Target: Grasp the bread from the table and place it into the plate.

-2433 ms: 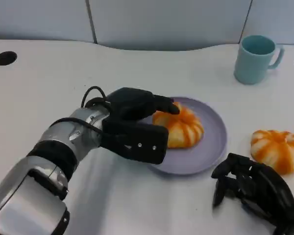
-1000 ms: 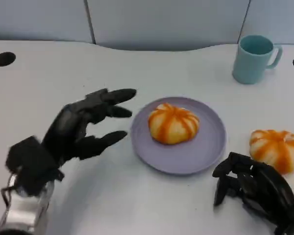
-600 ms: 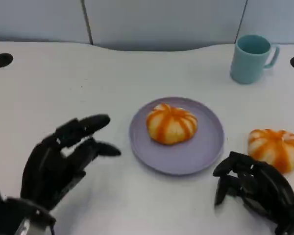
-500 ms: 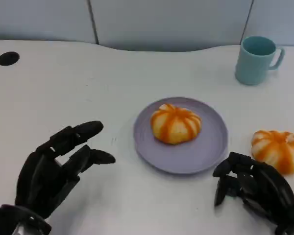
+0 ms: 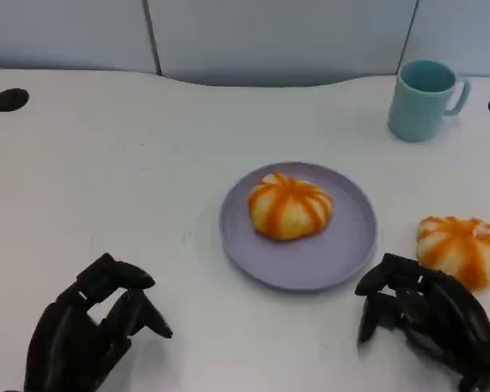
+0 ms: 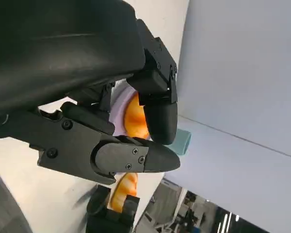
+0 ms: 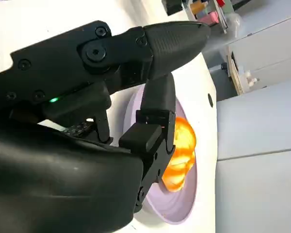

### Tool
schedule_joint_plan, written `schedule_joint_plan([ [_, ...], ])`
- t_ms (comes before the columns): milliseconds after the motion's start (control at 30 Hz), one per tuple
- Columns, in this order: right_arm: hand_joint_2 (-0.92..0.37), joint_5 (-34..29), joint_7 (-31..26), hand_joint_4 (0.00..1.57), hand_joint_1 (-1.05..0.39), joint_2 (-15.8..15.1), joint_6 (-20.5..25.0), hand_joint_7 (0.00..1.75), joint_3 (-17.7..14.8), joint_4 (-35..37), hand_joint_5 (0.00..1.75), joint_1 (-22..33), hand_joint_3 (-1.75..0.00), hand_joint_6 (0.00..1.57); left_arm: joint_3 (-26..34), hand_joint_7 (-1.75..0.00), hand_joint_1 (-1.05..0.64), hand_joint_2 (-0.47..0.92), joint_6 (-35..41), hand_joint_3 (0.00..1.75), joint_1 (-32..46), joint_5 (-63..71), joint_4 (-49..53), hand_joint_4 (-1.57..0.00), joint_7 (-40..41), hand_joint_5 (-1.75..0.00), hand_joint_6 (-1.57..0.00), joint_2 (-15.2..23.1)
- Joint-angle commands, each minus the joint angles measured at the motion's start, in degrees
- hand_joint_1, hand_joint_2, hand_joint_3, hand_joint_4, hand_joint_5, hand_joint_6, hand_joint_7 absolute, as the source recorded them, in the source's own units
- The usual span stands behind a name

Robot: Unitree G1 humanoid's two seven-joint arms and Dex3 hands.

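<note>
With one bread (image 5: pixel 290 206) on the plate (image 5: pixel 343 253), both the left hand (image 5: pixel 90 331) and right hand (image 5: pixel 425 314) hung empty, fingers nearly closed; reaching could knock the second bread (image 5: pixel 462 250) away.

We see a light teal mug (image 5: pixel 425 100) standing upright at the far right of the white counter (image 5: pixel 106 188), its handle turned to the right. Two dark round holes (image 5: pixel 11 100) sit in the counter at its far left and far right edges. Pale wall panels (image 5: pixel 278 37) rise behind.
</note>
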Motion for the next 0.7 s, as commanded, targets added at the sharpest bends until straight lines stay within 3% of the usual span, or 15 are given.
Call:
schedule_joint_plan([
  [33, -0.92, -0.09, 0.07, 0.67, -0.51, -1.43, 0.2, 1.13, -0.88, 1.78, 1.57, 0.27, -0.24, 0.69, 1.25, -1.53, -0.56, 0.92, -1.79, 0.33, -0.37, 1.13, 2.24, -0.71, -0.46, -1.75, -0.55, -0.34],
  [367, -0.92, 0.37, 2.19, 0.69, -0.53, -2.08, -2.9, 1.11, -2.17, 6.72, 1.55, -1.53, -0.24, 0.71, 2.15, -1.56, -0.58, 0.92, -3.37, 0.3, -2.45, 2.08, 5.55, -0.69, -0.98, -1.75, -0.52, -0.86],
  [500, -0.92, 1.47, 4.59, 0.69, -0.52, -2.03, -2.18, 1.12, -3.41, 8.72, 1.54, -2.6, -0.24, 0.7, 2.51, -1.54, -0.59, 0.92, -3.79, 0.28, -3.03, 1.76, 6.53, -0.71, -1.52, -1.75, -0.55, -1.16],
  [700, -0.92, 0.58, 3.83, 0.69, -0.53, -2.2, -3.91, 1.13, -3.7, 9.49, 1.52, -2.78, -0.24, 0.7, 2.66, -1.54, -0.6, 0.92, -2.67, 0.27, -3.32, 1.65, 6.64, -0.71, -0.92, -1.75, -0.57, -1.73],
])
